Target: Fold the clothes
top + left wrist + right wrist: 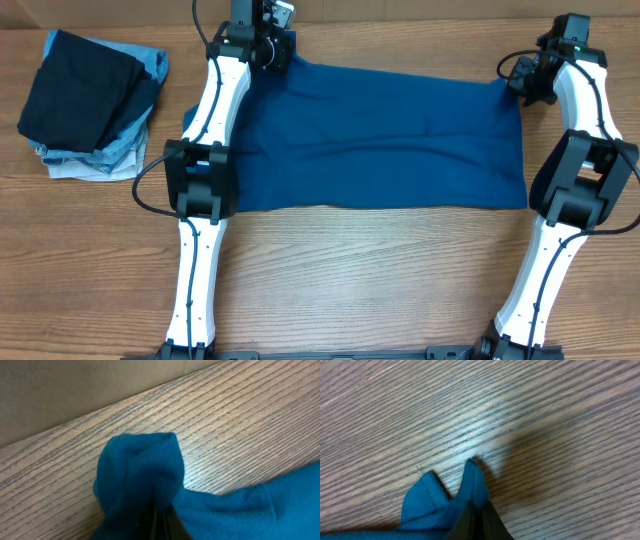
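Wooden table (400, 270) under T-shirt (380, 140); left gripper (159, 519), right gripper (478, 517) pinch corners.

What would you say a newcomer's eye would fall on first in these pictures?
The royal-blue T-shirt stands out first, spread flat across the middle of the wooden table. The left gripper and right gripper are each pinched shut on one of its far corners. At the table's far left lies a black garment on top of a stack of pale-blue garments.

Soft even light — pale glare on the table (480, 420), perhaps slight blur
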Robot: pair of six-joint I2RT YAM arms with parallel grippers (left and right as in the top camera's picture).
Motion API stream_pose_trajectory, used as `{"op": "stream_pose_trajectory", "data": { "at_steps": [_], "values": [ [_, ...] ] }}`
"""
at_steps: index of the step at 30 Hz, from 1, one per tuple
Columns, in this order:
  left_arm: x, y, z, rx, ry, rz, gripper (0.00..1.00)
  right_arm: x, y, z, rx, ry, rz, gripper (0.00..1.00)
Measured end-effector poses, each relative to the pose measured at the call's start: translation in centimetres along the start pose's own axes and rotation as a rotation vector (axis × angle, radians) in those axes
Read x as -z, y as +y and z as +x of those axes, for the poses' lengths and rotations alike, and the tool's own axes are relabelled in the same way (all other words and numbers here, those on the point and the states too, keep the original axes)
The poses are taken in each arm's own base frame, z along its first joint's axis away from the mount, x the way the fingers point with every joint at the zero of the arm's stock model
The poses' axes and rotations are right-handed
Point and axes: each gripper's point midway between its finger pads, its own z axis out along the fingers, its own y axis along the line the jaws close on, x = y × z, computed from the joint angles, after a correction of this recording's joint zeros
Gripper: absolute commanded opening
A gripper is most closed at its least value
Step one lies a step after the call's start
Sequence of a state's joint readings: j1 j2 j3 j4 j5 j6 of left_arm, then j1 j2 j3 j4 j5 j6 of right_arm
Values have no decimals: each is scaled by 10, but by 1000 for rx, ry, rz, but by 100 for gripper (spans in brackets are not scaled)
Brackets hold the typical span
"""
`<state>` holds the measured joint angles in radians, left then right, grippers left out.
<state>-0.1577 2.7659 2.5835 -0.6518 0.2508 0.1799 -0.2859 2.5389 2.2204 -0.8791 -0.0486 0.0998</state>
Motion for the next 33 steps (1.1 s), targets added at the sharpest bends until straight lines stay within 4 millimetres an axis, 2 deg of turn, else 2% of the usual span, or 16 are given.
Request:
{"op": "stream_pose_trajectory", "data": {
  "at_steps": [3,8,10,14,20,23,25,28,30,33],
  "values": [
    [6,1,0,6,13,0,4,0,0,-1,14,-2,0,4],
    [45,4,-21,14,4,-10,4,1,2,-2,23,-6,-10,4],
    [59,5,-21,25,26,-11,4,6,4,-2,29,-2,-22,4],
    [71,10,-7,55,90,-10,4,26,11,2,58,22,-51,4],
    [82,3,24,96,228,15,4,58,16,9,70,57,-72,4],
    [98,-1,27,108,261,20,4,62,15,17,80,92,-67,4],
    [116,-1,22,111,266,10,4,62,15,22,89,112,-72,4],
    [146,3,15,118,271,-19,4,65,27,30,125,141,-150,4],
    [156,7,17,134,284,-30,4,66,31,35,133,163,-174,4],
    [168,9,35,176,360,-32,4,69,34,43,139,195,-193,4]
  ]
}}
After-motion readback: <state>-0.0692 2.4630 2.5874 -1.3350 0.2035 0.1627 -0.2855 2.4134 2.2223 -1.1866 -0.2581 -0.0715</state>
